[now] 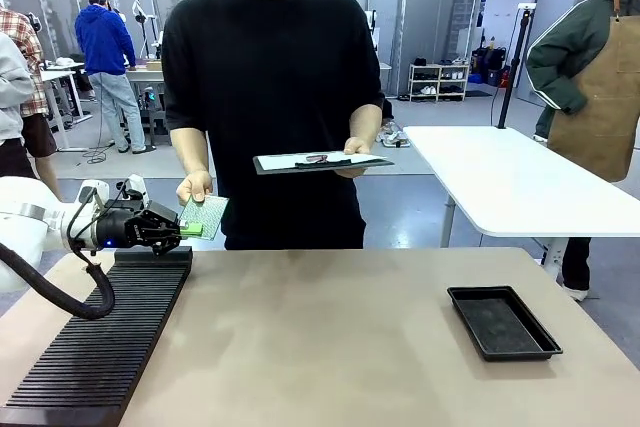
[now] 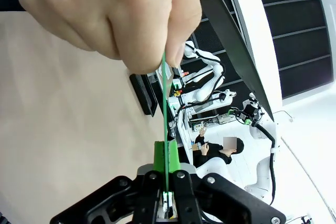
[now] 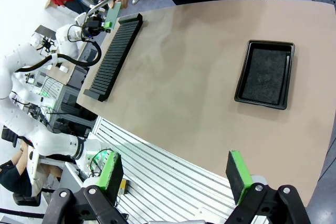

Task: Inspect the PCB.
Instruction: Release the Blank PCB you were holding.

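My left fingers (image 2: 159,156) clamp the PCB (image 2: 166,103) at its 6 o'clock edge, and the person's hand (image 2: 110,14) pinches it at 12. Best to hold steady without twisting. Right fingers (image 3: 239,174) gape wide.

Front view looks across the table (image 1: 330,327) — right wrist overlooks it, left wrist close-up.
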Available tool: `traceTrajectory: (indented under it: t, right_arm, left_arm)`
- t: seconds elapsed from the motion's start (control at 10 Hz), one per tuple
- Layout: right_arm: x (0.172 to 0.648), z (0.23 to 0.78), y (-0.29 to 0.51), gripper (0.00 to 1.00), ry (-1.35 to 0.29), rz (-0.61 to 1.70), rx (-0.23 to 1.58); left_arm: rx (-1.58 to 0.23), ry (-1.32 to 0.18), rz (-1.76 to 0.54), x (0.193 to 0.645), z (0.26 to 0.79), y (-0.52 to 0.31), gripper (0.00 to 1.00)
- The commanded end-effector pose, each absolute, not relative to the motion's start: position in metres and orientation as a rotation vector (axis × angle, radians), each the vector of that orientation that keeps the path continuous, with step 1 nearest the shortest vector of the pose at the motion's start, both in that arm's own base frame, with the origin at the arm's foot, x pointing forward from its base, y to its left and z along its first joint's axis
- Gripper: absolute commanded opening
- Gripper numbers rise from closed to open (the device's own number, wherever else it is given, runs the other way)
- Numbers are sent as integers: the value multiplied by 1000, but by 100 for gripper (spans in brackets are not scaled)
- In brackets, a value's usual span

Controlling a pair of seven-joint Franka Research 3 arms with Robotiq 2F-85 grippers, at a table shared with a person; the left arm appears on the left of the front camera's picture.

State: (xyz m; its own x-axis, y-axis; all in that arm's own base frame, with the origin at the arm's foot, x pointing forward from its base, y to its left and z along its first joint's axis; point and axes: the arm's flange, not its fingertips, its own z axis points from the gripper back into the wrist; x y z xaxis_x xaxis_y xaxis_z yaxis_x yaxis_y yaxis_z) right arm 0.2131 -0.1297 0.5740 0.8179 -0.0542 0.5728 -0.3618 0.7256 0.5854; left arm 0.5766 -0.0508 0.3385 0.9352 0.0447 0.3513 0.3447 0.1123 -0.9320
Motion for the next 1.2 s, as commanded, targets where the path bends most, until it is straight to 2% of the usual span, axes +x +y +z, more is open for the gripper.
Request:
traceTrajectory:
  t: [0.0,0.3,0.4,0.5,0.6,0.7,0.8,1.0,1.1]
  right_arm:
    - [212,574,-130,100,-611,192,756]
    - [212,574,-130,100,-611,192,756]
    - [212,574,-130,100,-611,192,756]
    - [212,574,-130,100,-611,192,756]
    - [212,574,-130,100,-611,192,756]
    - [212,574,-130,100,-611,192,756]
    - [212,574,-130,100,-611,192,756]
    - [212,574,-130,100,-611,192,756]
    - [212,574,-130,100,-611,192,756]
  left_arm:
    - [-1454,-347,-212,576,340,-52,0]
    - [-1436,-336,-220,577,339,-51,3]
    - [-1438,-335,-205,578,340,-52,42]
    - [-1435,-332,-207,578,341,-53,43]
    - [-1435,-320,-209,578,341,-53,82]
    - [-1436,-319,-212,578,341,-54,83]
    - [-1434,-323,-209,578,341,-54,100]
    - [-1435,-325,-212,578,340,-55,100]
    - [-1430,-325,-215,577,340,-55,86]
